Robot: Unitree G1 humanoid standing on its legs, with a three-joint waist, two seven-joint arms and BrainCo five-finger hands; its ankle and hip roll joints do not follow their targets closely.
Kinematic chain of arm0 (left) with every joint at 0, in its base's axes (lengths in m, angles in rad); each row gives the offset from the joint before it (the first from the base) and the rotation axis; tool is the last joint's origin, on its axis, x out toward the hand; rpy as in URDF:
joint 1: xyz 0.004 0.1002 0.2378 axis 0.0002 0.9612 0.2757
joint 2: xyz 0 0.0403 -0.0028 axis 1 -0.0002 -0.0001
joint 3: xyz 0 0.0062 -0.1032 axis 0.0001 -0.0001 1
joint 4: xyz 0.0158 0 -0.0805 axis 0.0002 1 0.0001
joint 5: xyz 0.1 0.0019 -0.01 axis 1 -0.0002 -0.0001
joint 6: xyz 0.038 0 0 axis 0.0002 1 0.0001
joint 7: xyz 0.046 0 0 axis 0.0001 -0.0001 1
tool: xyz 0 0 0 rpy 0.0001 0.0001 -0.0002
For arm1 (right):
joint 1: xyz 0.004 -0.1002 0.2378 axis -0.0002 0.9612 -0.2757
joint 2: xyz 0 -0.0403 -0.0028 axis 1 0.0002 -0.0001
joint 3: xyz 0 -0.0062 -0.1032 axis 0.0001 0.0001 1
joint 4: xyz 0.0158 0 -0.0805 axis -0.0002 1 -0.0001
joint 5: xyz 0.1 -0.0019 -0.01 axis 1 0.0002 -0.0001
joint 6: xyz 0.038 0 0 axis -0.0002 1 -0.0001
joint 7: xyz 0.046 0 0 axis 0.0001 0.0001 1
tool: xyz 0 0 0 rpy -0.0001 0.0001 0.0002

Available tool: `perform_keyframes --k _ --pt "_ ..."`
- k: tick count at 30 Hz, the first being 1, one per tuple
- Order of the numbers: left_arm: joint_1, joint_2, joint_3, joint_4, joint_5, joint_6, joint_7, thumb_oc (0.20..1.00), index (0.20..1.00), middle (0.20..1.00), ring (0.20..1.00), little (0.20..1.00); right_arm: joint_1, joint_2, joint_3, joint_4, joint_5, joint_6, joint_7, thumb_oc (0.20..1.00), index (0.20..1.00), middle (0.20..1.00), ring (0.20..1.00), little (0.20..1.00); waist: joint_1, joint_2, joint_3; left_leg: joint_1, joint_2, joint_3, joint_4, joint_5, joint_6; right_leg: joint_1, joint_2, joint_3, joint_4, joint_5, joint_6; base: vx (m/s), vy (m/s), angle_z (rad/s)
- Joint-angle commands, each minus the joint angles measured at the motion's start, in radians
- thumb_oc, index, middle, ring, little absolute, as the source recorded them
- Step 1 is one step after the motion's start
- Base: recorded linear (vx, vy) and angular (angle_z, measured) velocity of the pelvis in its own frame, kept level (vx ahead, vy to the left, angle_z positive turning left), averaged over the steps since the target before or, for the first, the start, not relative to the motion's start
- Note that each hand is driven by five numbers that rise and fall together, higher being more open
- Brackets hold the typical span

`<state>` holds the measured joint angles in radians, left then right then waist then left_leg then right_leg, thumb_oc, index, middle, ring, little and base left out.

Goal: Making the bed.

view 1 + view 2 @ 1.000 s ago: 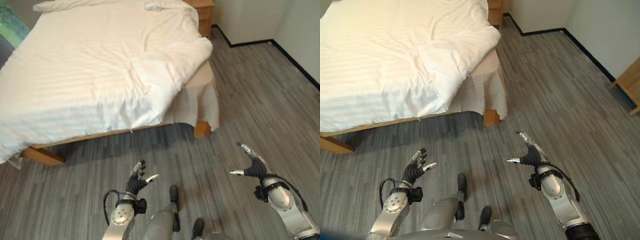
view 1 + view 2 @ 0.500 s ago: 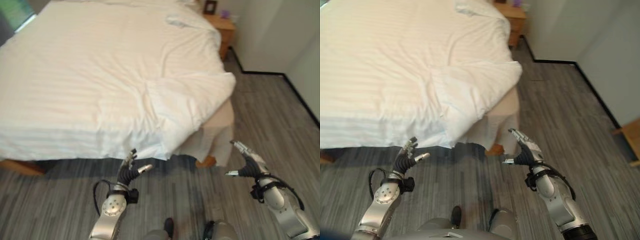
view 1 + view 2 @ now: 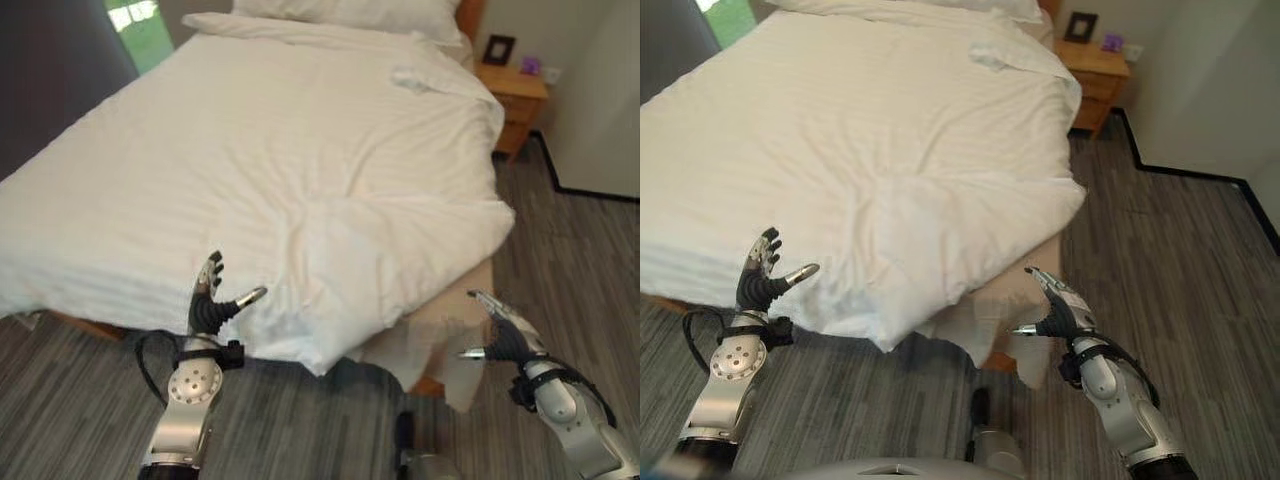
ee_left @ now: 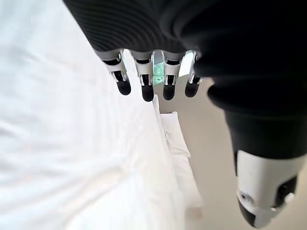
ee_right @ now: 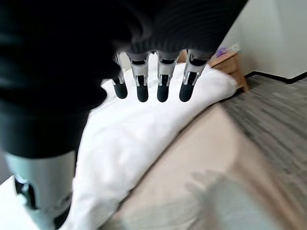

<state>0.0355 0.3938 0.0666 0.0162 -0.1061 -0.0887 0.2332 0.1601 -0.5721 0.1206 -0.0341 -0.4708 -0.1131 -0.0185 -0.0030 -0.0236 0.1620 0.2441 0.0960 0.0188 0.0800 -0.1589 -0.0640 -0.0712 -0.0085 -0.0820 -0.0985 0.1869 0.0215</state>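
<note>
The bed [image 3: 430, 330] stands ahead of the robot, covered by a white duvet [image 3: 250, 170] that spreads over most of it. At the bed's near corner the duvet is bunched and folded back on itself, so that a rumpled flap [image 3: 370, 270] hangs over the edge and the beige mattress side shows beneath it. Along the near edge, away from that corner, the duvet drapes down over the side. A pillow [image 3: 350, 12] lies at the far head end, and a small crumpled fold of white cloth [image 3: 425, 80] sits on the duvet near that end.

The left hand [image 3: 212, 305] is raised just in front of the duvet's near edge, fingers straight and thumb spread, released and holding nothing; its wrist view shows the fingertips [image 4: 144, 91] above the white cover, not touching it. The right hand [image 3: 1055, 312] hangs beside the near corner, close to the exposed mattress side, fingers extended and thumb apart, also holding nothing.

A wooden nightstand [image 3: 510, 100] stands beside the head of the bed, with a dark picture frame [image 3: 497, 50] on it. Grey plank floor [image 3: 1180, 260] lies around the bed.
</note>
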Motion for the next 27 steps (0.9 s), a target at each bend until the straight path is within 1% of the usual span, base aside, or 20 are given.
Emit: perform_keyframes --k 1,2,3,4,5,6,7,8,9,10,11,12,15,17,19,21,22,23,25,27 --pt "-0.160 0.053 -0.001 0.101 0.124 -0.010 0.082 1.000 1.000 1.000 1.000 1.000 -0.005 -0.075 0.008 -0.092 0.035 -0.037 0.002 1.000 1.000 1.000 1.000 1.000 -0.034 -0.003 0.040 -0.213 0.069 -0.032 0.070 0.221 -0.078 0.101 -0.116 -0.072 0.011 -0.124 0.108 -0.01 -0.110 -0.32" --pt "-0.164 0.052 -0.002 0.103 0.126 -0.010 0.083 1.000 1.000 1.000 1.000 1.000 -0.007 -0.074 0.006 -0.092 0.035 -0.037 0.002 1.000 1.000 1.000 1.000 1.000 -0.035 -0.004 0.042 -0.221 0.067 -0.035 0.081 0.217 -0.077 0.100 -0.118 -0.074 0.011 -0.124 0.109 0.06 -0.172 -0.12" --pt "-0.197 0.062 -0.011 0.149 0.197 0.011 0.116 1.000 1.000 1.000 1.000 1.000 -0.006 -0.078 0.006 -0.094 0.053 -0.037 0.004 1.000 1.000 1.000 1.000 1.000 -0.048 -0.013 0.053 -0.258 0.051 0.006 0.085 0.199 -0.064 0.103 -0.124 -0.085 0.011 -0.136 0.105 0.06 -0.057 0.03" --pt "-0.200 0.062 -0.012 0.152 0.199 0.010 0.117 1.000 1.000 1.000 1.000 1.000 -0.006 -0.077 0.005 -0.095 0.053 -0.037 0.005 1.000 1.000 1.000 1.000 1.000 -0.047 -0.015 0.052 -0.259 0.050 0.007 0.086 0.197 -0.063 0.102 -0.126 -0.084 0.011 -0.137 0.106 0.19 -0.083 0.17" --pt "-0.228 0.077 -0.012 0.197 0.254 0.030 0.140 1.000 1.000 1.000 1.000 1.000 0.002 -0.081 0.004 -0.098 0.058 -0.038 0.010 1.000 1.000 1.000 1.000 1.000 -0.052 -0.013 0.040 -0.272 0.010 0.019 0.010 0.155 -0.044 0.097 -0.124 -0.080 0.011 -0.143 0.112 0.22 0.010 0.12" --pt "-0.247 0.093 -0.016 0.225 0.298 0.050 0.150 1.000 1.000 1.000 1.000 1.000 0.014 -0.085 0.002 -0.104 0.058 -0.042 0.014 1.000 1.000 1.000 1.000 1.000 -0.059 0.002 0.030 -0.286 -0.009 0.033 -0.075 0.181 -0.037 0.093 -0.111 -0.077 0.011 -0.144 0.118 0.23 0.008 0.01" --pt "-0.250 0.091 -0.019 0.228 0.300 0.050 0.151 1.000 1.000 1.000 1.000 1.000 0.017 -0.085 0.000 -0.105 0.058 -0.042 0.015 1.000 1.000 1.000 1.000 1.000 -0.058 0.003 0.025 -0.279 -0.010 0.034 -0.097 0.191 -0.036 0.090 -0.111 -0.076 0.011 -0.146 0.119 0.20 0.067 -0.23" --pt "-0.260 0.097 -0.032 0.252 0.346 0.064 0.152 1.000 1.000 1.000 1.000 1.000 0.037 -0.087 -0.013 -0.103 0.052 -0.046 0.015 1.000 1.000 1.000 1.000 1.000 -0.081 0.008 0.013 -0.253 0.008 0.080 -0.144 0.201 -0.042 0.093 -0.110 -0.073 0.011 -0.150 0.120 0.11 0.035 -0.38" --pt "-0.261 0.097 -0.033 0.253 0.347 0.064 0.152 1.000 1.000 1.000 1.000 1.000 0.038 -0.087 -0.014 -0.103 0.052 -0.046 0.014 1.000 1.000 1.000 1.000 1.000 -0.080 0.009 0.012 -0.250 0.009 0.081 -0.147 0.201 -0.043 0.094 -0.109 -0.072 0.011 -0.151 0.120 0.21 0.084 -0.45" --pt "-0.281 0.104 -0.044 0.318 0.386 0.074 0.170 1.000 1.000 1.000 1.000 1.000 0.067 -0.086 -0.010 -0.104 0.047 -0.054 0.020 1.000 1.000 1.000 1.000 1.000 -0.097 0.019 -0.001 -0.234 0.007 0.080 -0.167 0.195 -0.043 0.090 -0.103 -0.073 0.011 -0.160 0.125 0.11 0.047 -0.17" --pt "-0.284 0.104 -0.044 0.321 0.386 0.073 0.171 1.000 1.000 1.000 1.000 1.000 0.066 -0.086 -0.010 -0.104 0.047 -0.054 0.020 1.000 1.000 1.000 1.000 1.000 -0.096 0.019 -0.001 -0.238 0.007 0.080 -0.167 0.199 -0.042 0.086 -0.103 -0.073 0.011 -0.157 0.124 0.19 0.101 -0.07" --pt "-0.327 0.132 -0.056 0.368 0.441 0.104 0.169 1.000 1.000 1.000 1.000 1.000 0.109 -0.076 -0.034 -0.108 0.050 -0.060 0.015 1.000 1.000 1.000 1.000 1.000 -0.134 0.023 -0.013 -0.245 0.027 0.131 -0.167 0.201 -0.055 0.075 -0.110 -0.078 0.011 -0.152 0.126 0.10 0.059 -0.06" --pt "-0.348 0.150 -0.053 0.428 0.458 0.120 0.187 1.000 1.000 1.000 1.000 1.000 0.145 -0.077 -0.033 -0.132 0.064 -0.074 0.027 1.000 1.000 1.000 1.000 1.000 -0.141 0.029 -0.022 -0.236 0.030 0.143 -0.167 0.191 -0.058 0.068 -0.110 -0.070 0.011 -0.150 0.129 0.10 0.047 -0.07" --pt "-0.387 0.174 -0.060 0.488 0.488 0.150 0.200 1.000 1.000 1.000 1.000 1.000 0.180 -0.089 -0.022 -0.138 0.053 -0.082 0.035 1.000 1.000 1.000 1.000 1.000 -0.157 0.031 -0.023 -0.240 0.036 0.154 -0.167 0.189 -0.068 0.056 -0.112 -0.070 0.011 -0.149 0.132 0.07 0.029 -0.27" --pt "-0.406 0.184 -0.065 0.514 0.499 0.163 0.213 1.000 1.000 1.000 1.000 1.000 0.187 -0.094 -0.014 -0.137 0.042 -0.084 0.030 1.000 1.000 1.000 1.000 1.000 -0.164 0.031 -0.022 -0.242 0.039 0.160 -0.167 0.189 -0.071 0.050 -0.112 -0.067 0.011 -0.149 0.134 0.05 0.026 0.00" --pt "-0.451 0.229 -0.075 0.550 0.529 0.186 0.233 1.000 1.000 1.000 1.000 1.000 0.202 -0.106 0.003 -0.139 0.034 -0.092 0.029 1.000 1.000 1.000 1.000 1.000 -0.172 0.032 -0.017 -0.256 0.044 0.167 -0.167 0.190 -0.073 0.025 -0.112 -0.062 0.011 -0.144 0.139 0.04 0.024 -0.06" --pt "-0.453 0.230 -0.076 0.552 0.529 0.186 0.234 1.000 1.000 1.000 1.000 1.000 0.201 -0.106 0.004 -0.138 0.034 -0.093 0.028 1.000 1.000 1.000 1.000 1.000 -0.172 0.032 -0.018 -0.257 0.044 0.167 -0.167 0.190 -0.073 0.023 -0.111 -0.062 0.011 -0.143 0.139 0.02 0.008 -0.07" --pt "-0.472 0.249 -0.081 0.566 0.532 0.193 0.238 1.000 1.000 1.000 1.000 1.000 0.207 -0.112 0.011 -0.138 0.030 -0.096 0.028 1.000 1.000 1.000 1.000 1.000 -0.175 0.031 -0.018 -0.264 0.046 0.168 -0.167 0.189 -0.074 0.013 -0.112 -0.061 0.011 -0.141 0.141 0.00 0.000 0.00" --pt "-0.529 0.277 -0.104 0.651 0.508 0.205 0.243 1.000 1.000 1.000 1.000 1.000 0.200 -0.129 0.046 -0.128 0.026 -0.097 0.028 1.000 1.000 1.000 1.000 1.000 -0.181 0.029 -0.014 -0.281 0.049 0.171 -0.167 0.191 -0.076 -0.016 -0.110 -0.054 0.011 -0.135 0.145 0.00 0.000 0.00" --pt "-0.555 0.292 -0.115 0.669 0.505 0.215 0.241 1.000 1.000 1.000 1.000 1.000 0.192 -0.136 0.053 -0.128 0.023 -0.096 0.027 1.000 1.000 1.000 1.000 1.000 -0.182 0.027 -0.011 -0.294 0.050 0.171 -0.167 0.194 -0.077 -0.029 -0.108 -0.052 0.011 -0.131 0.146 -0.02 -0.001 -0.08"
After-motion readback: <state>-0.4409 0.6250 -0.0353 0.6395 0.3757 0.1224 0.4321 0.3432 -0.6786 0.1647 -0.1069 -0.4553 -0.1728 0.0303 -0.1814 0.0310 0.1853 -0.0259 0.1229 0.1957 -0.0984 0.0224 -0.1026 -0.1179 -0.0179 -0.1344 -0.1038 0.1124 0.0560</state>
